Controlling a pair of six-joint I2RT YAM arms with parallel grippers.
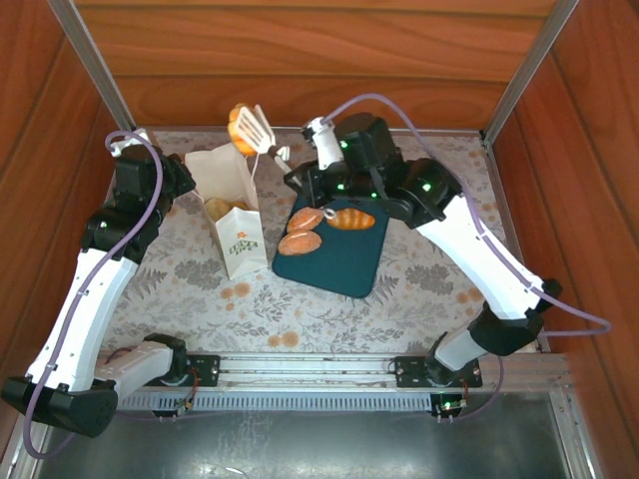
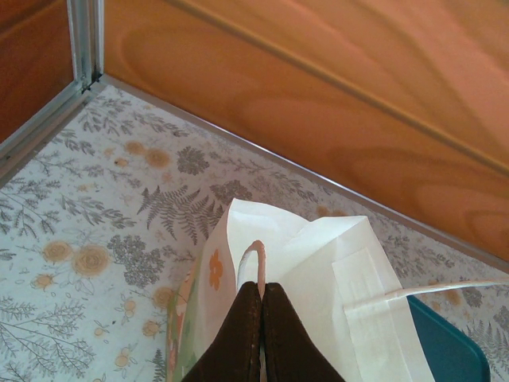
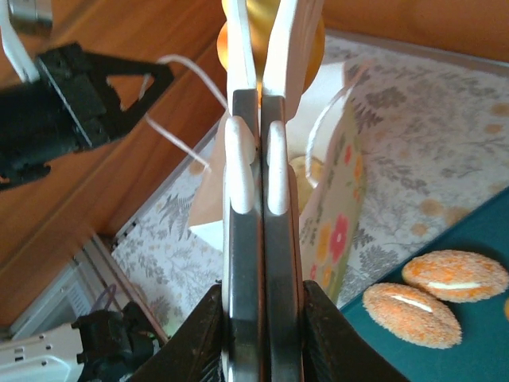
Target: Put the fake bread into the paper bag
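1. Bench with a grey floral cover, boxed in by wood walls. A small upright white paper bag with an orange-and-green logo stands left of centre, its mouth open.
2. Left gripper is at the bag's top rim, dark jaws pressed together and pinching a thin cord handle.
3. Right gripper has its jaws clamped tight on a pair of white plastic tongs, squeezing the two tong arms together.
4. The tong tips grip a round glossy golden-brown toy roll. It is held up in the air above the bag's far side, not inside the bag.
5. A pale yellowish bread piece lies inside the bag, low down.
6. A dark teal flat tray lies just right of the bag. Three oval orange-brown toy rolls sit close together at its far-left corner.
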